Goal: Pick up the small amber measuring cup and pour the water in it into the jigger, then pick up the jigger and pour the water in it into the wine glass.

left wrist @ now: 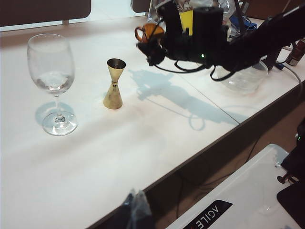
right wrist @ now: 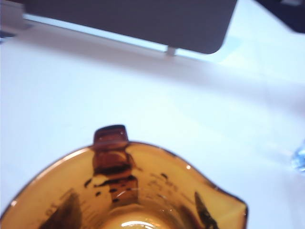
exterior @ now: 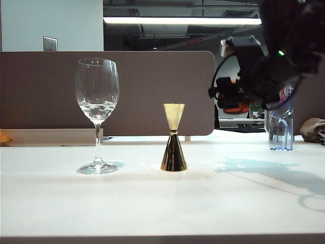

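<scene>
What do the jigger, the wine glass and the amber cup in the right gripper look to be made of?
Jigger: likely polished metal with a gold finish, mirror-like reflections on the lower cone.
Wine glass: clear glass, fully see-through with bright glints.
Amber cup: translucent amber glass or plastic, hard to tell which; light glows through the wall and markings show. The right gripper holds it above the table, right of the jigger.

Only "AGILE" reads clearly, upside down on the robot's white base [left wrist: 224, 200].

Right gripper [exterior: 234, 101] raised high, jaws clamped on small amber measuring cup [right wrist: 128, 191] — left gripper unseen
</scene>
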Robot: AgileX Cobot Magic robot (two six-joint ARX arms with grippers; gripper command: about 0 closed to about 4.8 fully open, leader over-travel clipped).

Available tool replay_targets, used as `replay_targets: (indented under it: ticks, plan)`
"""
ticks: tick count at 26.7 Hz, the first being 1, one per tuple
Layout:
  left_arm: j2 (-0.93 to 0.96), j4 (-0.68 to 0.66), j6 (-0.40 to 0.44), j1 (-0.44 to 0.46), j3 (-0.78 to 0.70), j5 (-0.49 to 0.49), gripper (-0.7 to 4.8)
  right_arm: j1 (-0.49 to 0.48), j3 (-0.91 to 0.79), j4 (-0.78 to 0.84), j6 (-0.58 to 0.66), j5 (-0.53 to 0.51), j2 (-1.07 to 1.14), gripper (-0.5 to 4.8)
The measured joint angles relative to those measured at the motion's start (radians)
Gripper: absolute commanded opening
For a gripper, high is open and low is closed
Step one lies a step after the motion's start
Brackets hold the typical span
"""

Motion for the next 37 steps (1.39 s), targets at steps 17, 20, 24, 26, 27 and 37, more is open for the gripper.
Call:
replay_targets:
  ticks: [17, 20, 24, 26, 27, 37]
  plan:
    - [0.000, 0.000, 0.000, 0.000, 0.000, 0.000, -0.02, -0.047, -0.068, 0.157, 0.098, -0.215, 0.193, 0.27]
    - [0.000, 0.000, 0.000, 0.000, 0.000, 0.000, -0.02, -0.047, -0.068, 0.163, 0.098, -0.219, 0.220, 0.27]
    - [0.000, 0.000, 0.000, 0.000, 0.000, 0.000, -0.02, -0.047, -0.068, 0.163, 0.099, -0.219, 0.247, 0.41]
    - [0.000, 0.000, 0.000, 0.000, 0.000, 0.000, -0.02, -0.047, -0.068, 0.163, 0.099, -0.220, 0.250, 0.54]
    - [0.000, 0.000, 0.000, 0.000, 0.000, 0.000, -0.02, -0.049, -0.068, 0.164, 0.099, -0.220, 0.250, 0.54]
    - [0.000, 0.000, 0.000, 0.000, 0.000, 0.000, -0.02, -0.056, -0.068, 0.156, 0.099, -0.220, 0.258, 1.09]
